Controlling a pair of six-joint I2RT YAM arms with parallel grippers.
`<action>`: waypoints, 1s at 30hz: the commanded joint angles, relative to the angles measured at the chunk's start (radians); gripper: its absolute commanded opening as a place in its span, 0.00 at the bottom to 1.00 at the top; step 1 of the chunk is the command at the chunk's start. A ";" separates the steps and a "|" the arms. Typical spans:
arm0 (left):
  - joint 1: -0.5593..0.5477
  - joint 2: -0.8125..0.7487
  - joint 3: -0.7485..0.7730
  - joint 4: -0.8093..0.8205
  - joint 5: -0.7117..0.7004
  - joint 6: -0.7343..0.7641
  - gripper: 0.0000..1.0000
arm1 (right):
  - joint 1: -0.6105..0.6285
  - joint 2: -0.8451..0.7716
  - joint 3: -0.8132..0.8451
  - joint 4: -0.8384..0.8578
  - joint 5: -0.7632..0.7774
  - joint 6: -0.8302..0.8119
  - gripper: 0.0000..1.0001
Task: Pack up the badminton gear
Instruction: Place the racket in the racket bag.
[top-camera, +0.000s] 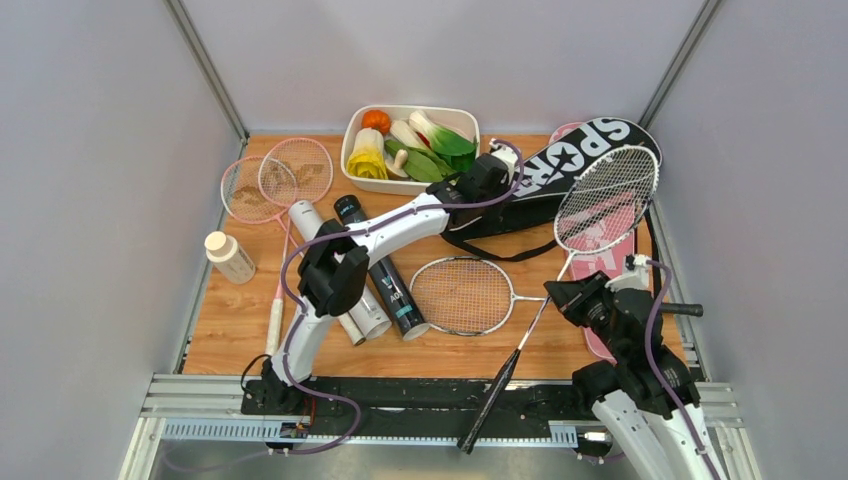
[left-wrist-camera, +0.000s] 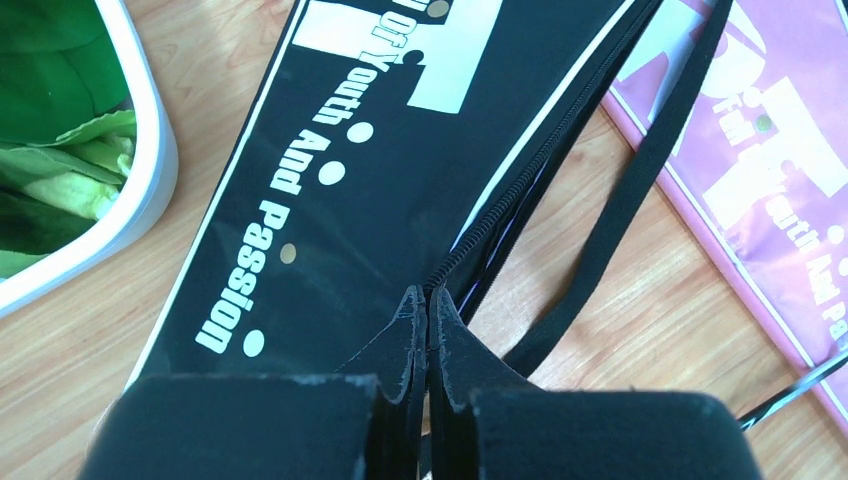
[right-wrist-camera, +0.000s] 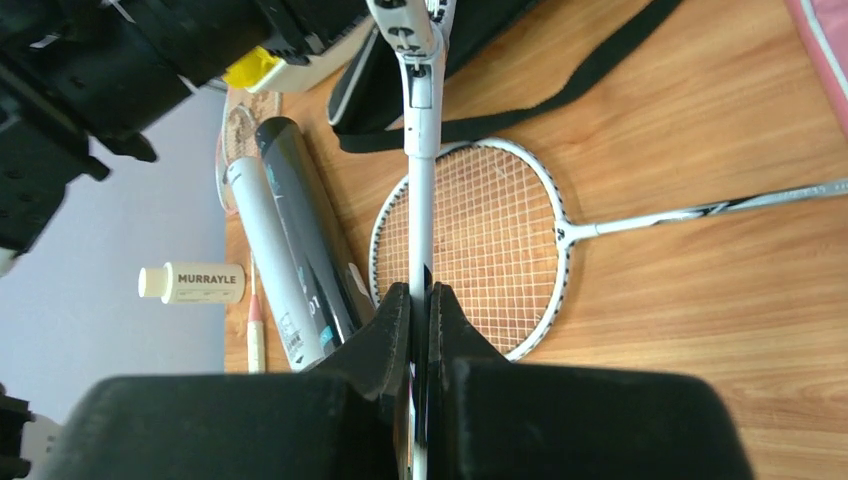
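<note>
Top external view: right gripper (right-wrist-camera: 420, 300) clamps the thin shaft of a silver racquet (top-camera: 607, 200), its head raised over the black "SPORT" cover (top-camera: 590, 150). Second silver racquet (top-camera: 463, 295) lies flat on the tabletop (top-camera: 230, 320) before that cover. Left gripper (left-wrist-camera: 428, 310), closed, meets the cover's zipper.

Left of our left claw (left-wrist-camera: 428, 305) we find the tray (left-wrist-camera: 155, 180). Beneath that claw lies the upper cover (left-wrist-camera: 380, 220), resting on the lower cover (left-wrist-camera: 760, 200), which extends rightward. Our right claw (right-wrist-camera: 420, 300) has the held racquet (right-wrist-camera: 421, 200) in it; to its left lie the flat racquet (right-wrist-camera: 480, 240), two tubes (right-wrist-camera: 268, 250), then the bottle (right-wrist-camera: 195, 283).
</note>
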 joint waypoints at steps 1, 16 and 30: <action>0.003 -0.084 0.045 0.030 0.000 -0.078 0.00 | 0.001 -0.016 -0.047 0.042 -0.037 0.050 0.00; 0.010 -0.148 -0.050 0.102 0.023 -0.152 0.00 | -0.001 -0.065 -0.335 0.356 -0.308 0.221 0.00; 0.008 -0.190 -0.170 0.178 0.122 -0.169 0.00 | -0.056 -0.044 -0.505 0.652 -0.499 0.421 0.00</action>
